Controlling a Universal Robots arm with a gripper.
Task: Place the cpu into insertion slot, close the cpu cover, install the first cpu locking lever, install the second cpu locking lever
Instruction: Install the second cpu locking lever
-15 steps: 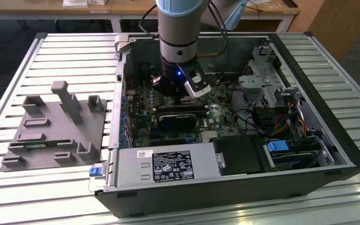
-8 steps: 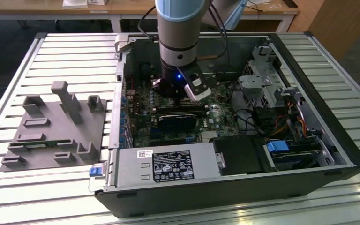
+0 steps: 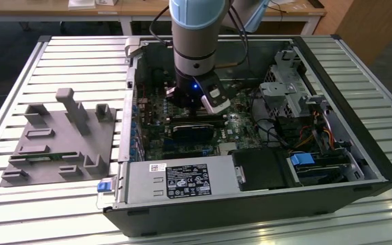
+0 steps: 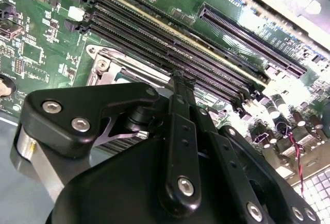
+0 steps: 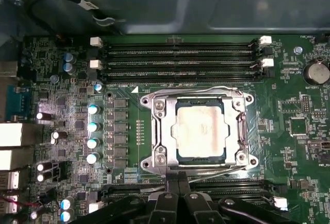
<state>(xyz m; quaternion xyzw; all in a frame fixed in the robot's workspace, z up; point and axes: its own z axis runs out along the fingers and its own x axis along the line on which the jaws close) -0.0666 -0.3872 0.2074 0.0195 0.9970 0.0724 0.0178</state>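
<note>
gripper (image 5: 178,185): fingers pressed together, nothing held
cpu (image 5: 201,134): seated just ahead of fingertips, under cpu cover (image 5: 161,126)

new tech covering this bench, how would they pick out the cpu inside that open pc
Start at the green motherboard in the first wrist view and go between its two banks of long black memory slots. There a silver cpu cover frames the cpu: the one flat, pale metal square, with no slot or pins showing.
</note>
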